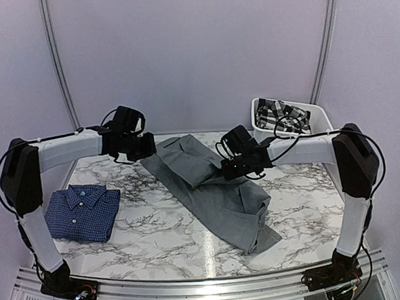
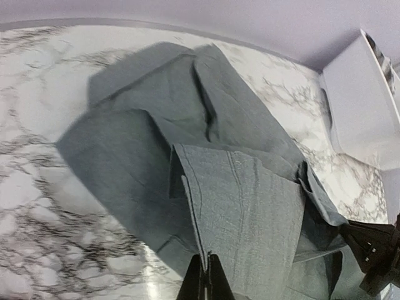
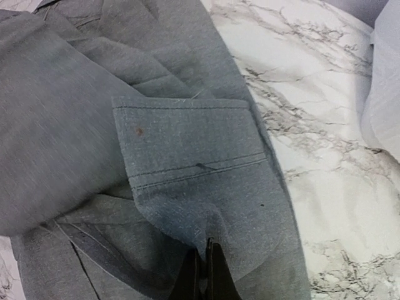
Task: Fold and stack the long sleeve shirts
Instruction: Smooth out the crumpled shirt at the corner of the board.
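Grey shirt lies mid-surface, long axis diagonal, far-left to near-right. Left jaws are clamped on a fabric edge at its far end; right jaws are clamped on a cuff mid-length. Blue check shirt sits folded near-left, well apart.

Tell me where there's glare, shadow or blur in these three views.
Top external: even light, one bright streak on the white marble tabletop near the front. Left wrist: the plain grey cloth shirt is shaded dark on its left. Right wrist: stitching sharp.
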